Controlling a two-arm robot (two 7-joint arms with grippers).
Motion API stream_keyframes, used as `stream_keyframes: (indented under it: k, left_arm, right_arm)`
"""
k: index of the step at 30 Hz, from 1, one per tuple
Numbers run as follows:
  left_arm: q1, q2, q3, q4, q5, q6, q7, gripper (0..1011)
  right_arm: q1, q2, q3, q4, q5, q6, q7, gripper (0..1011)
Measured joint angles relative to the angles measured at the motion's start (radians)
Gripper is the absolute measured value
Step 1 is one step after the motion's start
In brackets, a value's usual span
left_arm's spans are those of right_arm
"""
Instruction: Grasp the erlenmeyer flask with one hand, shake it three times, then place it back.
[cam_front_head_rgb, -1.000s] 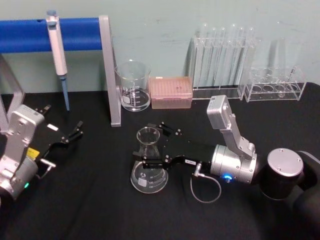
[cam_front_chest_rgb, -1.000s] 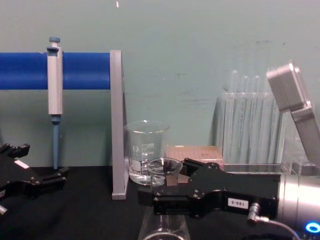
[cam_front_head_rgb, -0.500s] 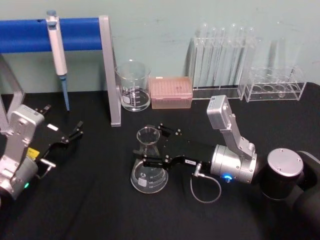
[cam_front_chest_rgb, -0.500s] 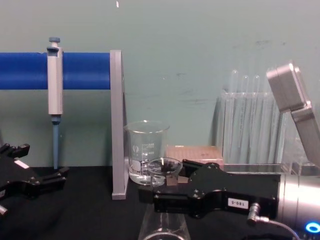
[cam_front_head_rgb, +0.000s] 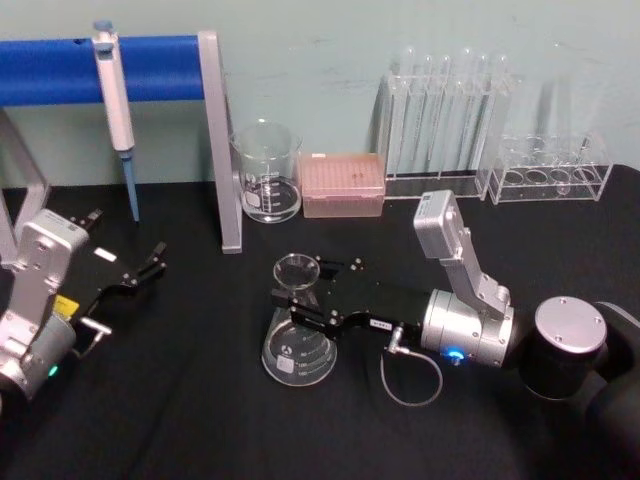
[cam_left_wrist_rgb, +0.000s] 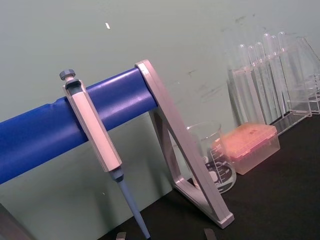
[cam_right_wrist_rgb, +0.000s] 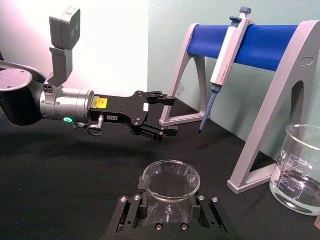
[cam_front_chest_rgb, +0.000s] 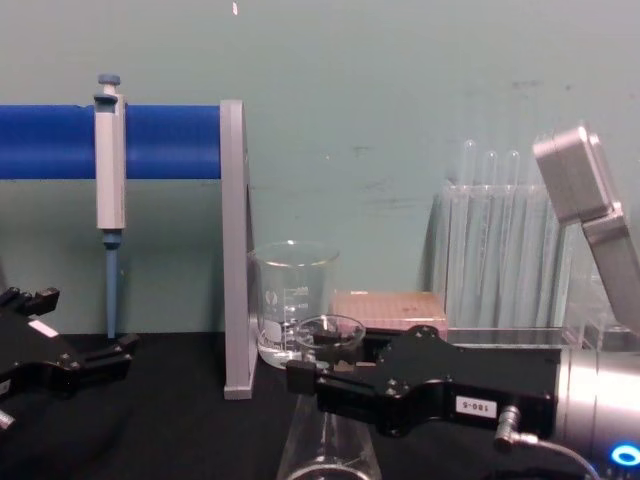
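Neck of erlenmeyer flask (cam_front_head_rgb: 297, 352) being clamped between fingers of right tool (cam_front_head_rgb: 302, 292); flask base resting on bench (cam_front_head_rgb: 200, 420) below tool; left tool (cam_front_head_rgb: 140, 272) parked well apart beyond flask, fingers spread, holding nothing.

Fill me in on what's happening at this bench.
The robot's right end effector is closing on the neck of the clear glass conical flask, whose wide base looks to rest on the black table. The left end effector sits open and idle off to the left.
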Motion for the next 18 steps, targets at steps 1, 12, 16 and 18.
stream_keyframes:
  k: [1, 12, 16, 18]
  left_arm:
    - [0.000, 0.000, 0.000, 0.000, 0.000, 0.000, 0.000, 1001]
    - [0.000, 0.000, 0.000, 0.000, 0.000, 0.000, 0.000, 1001]
    - [0.000, 0.000, 0.000, 0.000, 0.000, 0.000, 0.000, 1001]
    - [0.000, 0.000, 0.000, 0.000, 0.000, 0.000, 0.000, 1001]
  right_arm:
    - [0.000, 0.000, 0.000, 0.000, 0.000, 0.000, 0.000, 453]
    - [0.000, 0.000, 0.000, 0.000, 0.000, 0.000, 0.000, 450]
    - [0.000, 0.000, 0.000, 0.000, 0.000, 0.000, 0.000, 450]
    - [0.000, 0.000, 0.000, 0.000, 0.000, 0.000, 0.000, 450]
